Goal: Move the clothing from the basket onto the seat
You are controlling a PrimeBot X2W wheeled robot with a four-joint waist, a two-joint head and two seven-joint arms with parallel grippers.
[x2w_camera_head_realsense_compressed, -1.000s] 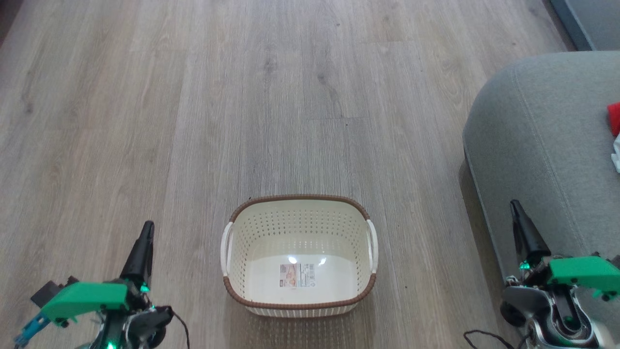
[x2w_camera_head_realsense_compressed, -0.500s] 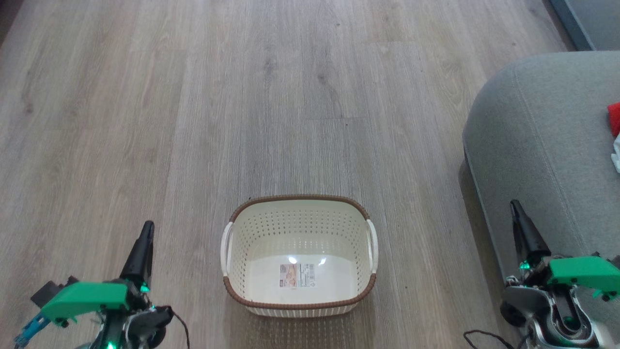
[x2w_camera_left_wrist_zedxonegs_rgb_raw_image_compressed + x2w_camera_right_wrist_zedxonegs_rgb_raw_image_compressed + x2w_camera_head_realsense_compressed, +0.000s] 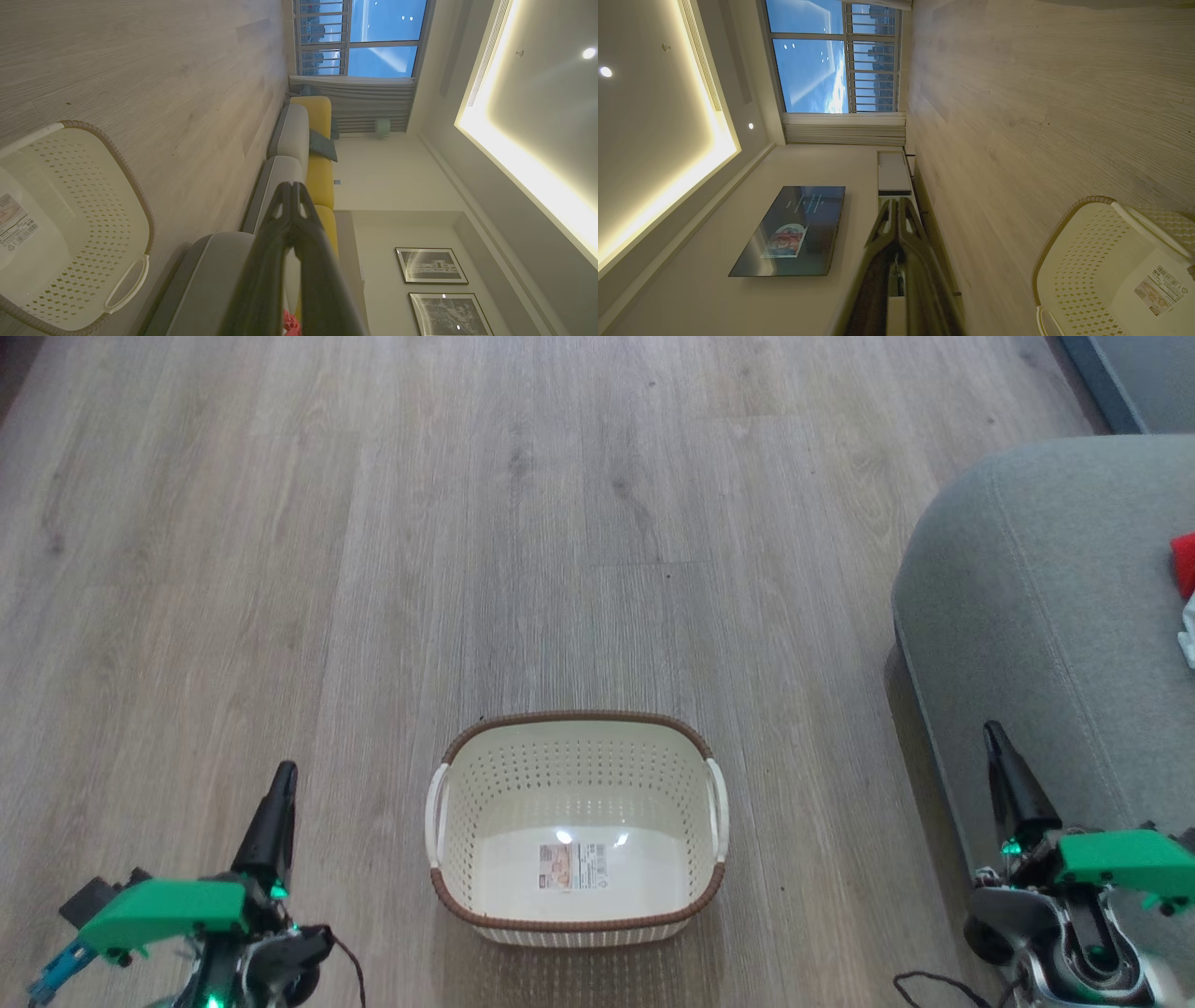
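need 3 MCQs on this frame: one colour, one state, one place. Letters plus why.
1. What colour is the rim of the basket?
A) brown B) green C) black

2. How do the left claw and the right claw stand?
A) both open B) both shut C) left open, right shut

3. Where does the red clothing lie?
A) in the basket B) in the right claw C) on the grey seat

Answers:
1 A: a brown woven band runs round its top.
2 B: each closes to a single tip in its wrist view.
3 C: the red fabric lies at the seat's right edge, and there is none in the basket.
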